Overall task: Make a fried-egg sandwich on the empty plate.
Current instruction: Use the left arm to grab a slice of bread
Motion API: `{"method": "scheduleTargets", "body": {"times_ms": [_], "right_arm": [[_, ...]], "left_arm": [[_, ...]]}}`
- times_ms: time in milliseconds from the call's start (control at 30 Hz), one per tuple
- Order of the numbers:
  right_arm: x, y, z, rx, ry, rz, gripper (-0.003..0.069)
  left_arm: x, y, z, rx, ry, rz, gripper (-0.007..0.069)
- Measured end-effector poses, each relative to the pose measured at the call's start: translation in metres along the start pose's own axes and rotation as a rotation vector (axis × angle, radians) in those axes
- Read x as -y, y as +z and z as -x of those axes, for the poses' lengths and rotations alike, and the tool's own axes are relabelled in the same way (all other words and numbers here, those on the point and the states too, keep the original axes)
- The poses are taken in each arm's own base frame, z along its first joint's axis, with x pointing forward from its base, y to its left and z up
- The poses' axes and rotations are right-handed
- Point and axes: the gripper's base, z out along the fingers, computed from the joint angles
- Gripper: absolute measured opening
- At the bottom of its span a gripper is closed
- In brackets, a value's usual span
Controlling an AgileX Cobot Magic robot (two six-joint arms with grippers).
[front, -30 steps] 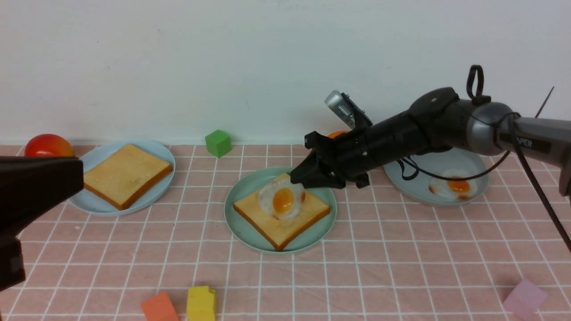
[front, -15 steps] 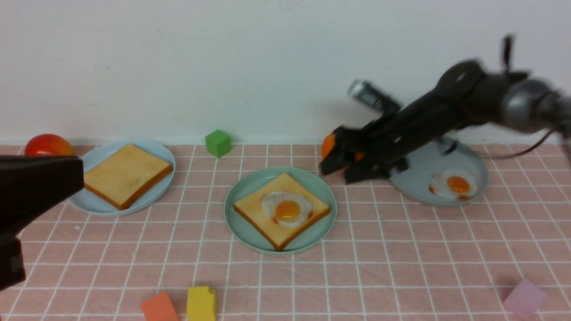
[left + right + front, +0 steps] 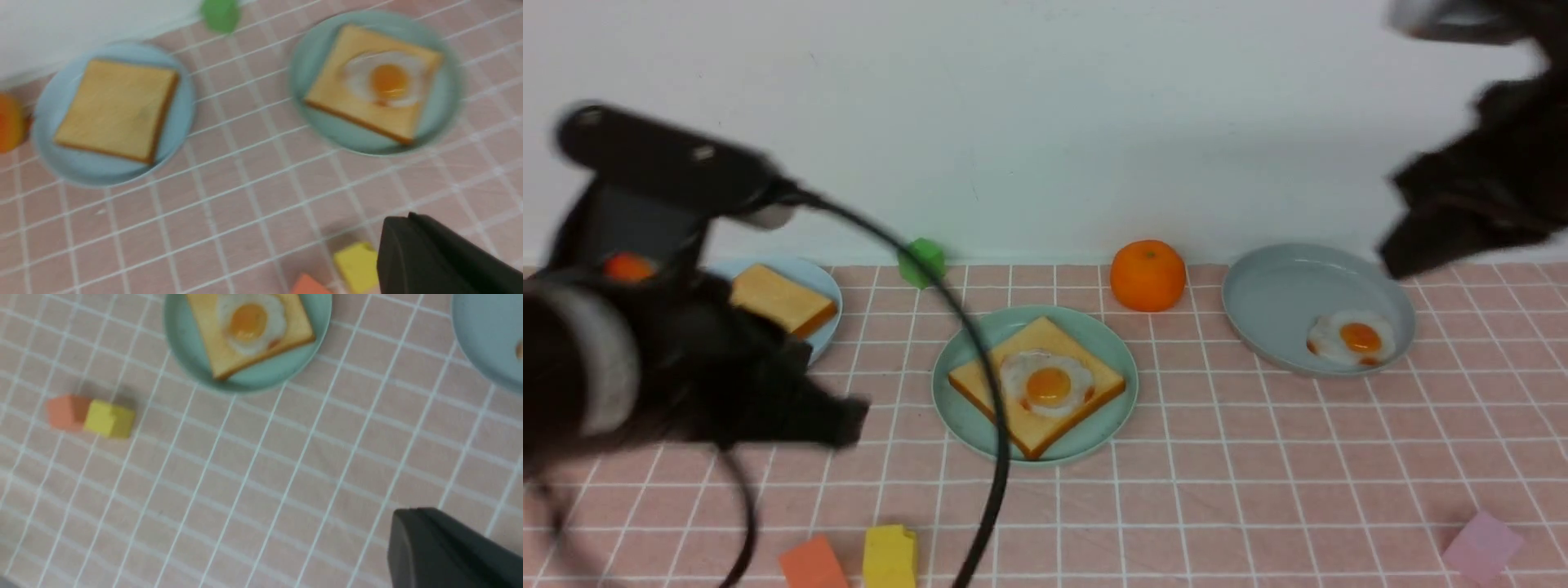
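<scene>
Hovering at 9 o'clock, left gripper (image 3: pixel 845 420) pressed together, near mint plate (image 3: pixel 968 408) rim, not touching. Toast (image 3: pixel 1013 425) plus egg (image 3: pixel 1047 384) on it, centre. Bare cloth (image 3: pixel 1176 408) to grey plate (image 3: pixel 1258 327). Right gripper (image 3: pixel 1401 253) at 2 o'clock, pressed together.

You look down on the mint-green plate (image 3: pixel 261 381), where the fried egg (image 3: pixel 249 322) lies on a toast slice (image 3: pixel 212 343). Well apart from it on the pink checked table (image 3: pixel 286 477), an orange block (image 3: pixel 65 411) lies beside a yellow block (image 3: pixel 108 418). A grey-blue plate (image 3: pixel 486 339) and the dark right claw (image 3: pixel 445 547) show partly.
</scene>
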Motion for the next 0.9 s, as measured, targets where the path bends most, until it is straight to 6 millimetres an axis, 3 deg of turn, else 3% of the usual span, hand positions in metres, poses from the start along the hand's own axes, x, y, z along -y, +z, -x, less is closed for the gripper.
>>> {"method": "scheduleTargets", "body": {"times_ms": [33, 100, 167, 233, 267, 500, 700, 900], "right_arm": [[-0.003, -0.007, -0.007, 0.015, -0.003, 0.000, 0.0002], [-0.016, -0.034, -0.035, 0.087, -0.024, -0.003, 0.0002], [-0.022, -0.047, -0.055, 0.135, -0.052, -0.010, 0.0002], [-0.026, -0.055, -0.066, 0.184, -0.084, -0.018, 0.0002], [-0.031, -0.066, -0.077, 0.258, -0.137, -0.030, 0.0002], [-0.053, -0.098, -0.116, 0.464, -0.322, -0.017, 0.0003], [-0.059, -0.098, -0.119, 0.474, -0.390, 0.016, 0.0003], [-0.061, -0.097, -0.116, 0.499, -0.439, 0.022, 0.0003]], "left_arm": [[-0.002, 0.005, 0.003, -0.010, -0.007, 0.009, -0.0013], [-0.026, 0.032, 0.017, -0.090, -0.087, 0.050, -0.0013], [-0.045, 0.048, 0.022, -0.156, -0.146, 0.043, -0.0013], [-0.057, 0.062, 0.026, -0.209, -0.153, 0.025, -0.0013], [-0.075, 0.080, 0.028, -0.279, -0.207, -0.009, -0.0013], [-0.136, 0.154, 0.029, -0.426, -0.270, -0.057, -0.0013], [-0.155, 0.200, 0.030, -0.465, -0.218, -0.015, 0.0034], [-0.166, 0.243, 0.031, -0.435, -0.185, 0.013, 0.0232]]}}
